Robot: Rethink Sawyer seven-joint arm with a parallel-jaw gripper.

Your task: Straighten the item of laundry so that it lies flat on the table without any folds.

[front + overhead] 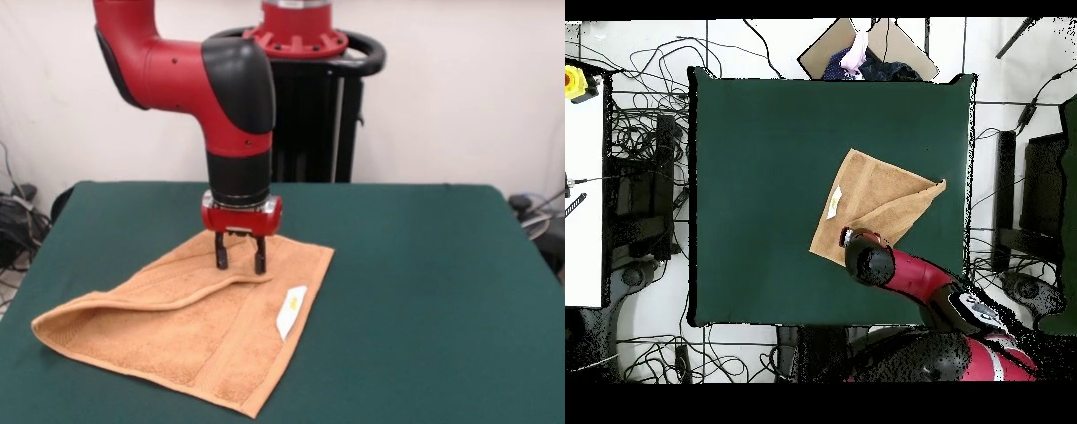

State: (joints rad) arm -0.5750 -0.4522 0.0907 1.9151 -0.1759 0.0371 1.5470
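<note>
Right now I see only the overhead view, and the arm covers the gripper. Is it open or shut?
Observer: In the front view the gripper is open, with its fingers apart.
Operator: Does it touch the towel?
Observer: Its tips stand at the towel's folded edge. Contact looks likely, but I cannot be sure.
Operator: Does the folded part lie flat?
Observer: No. At the front picture's left end the fold gapes, and the upper layer is lifted off the lower.
</note>
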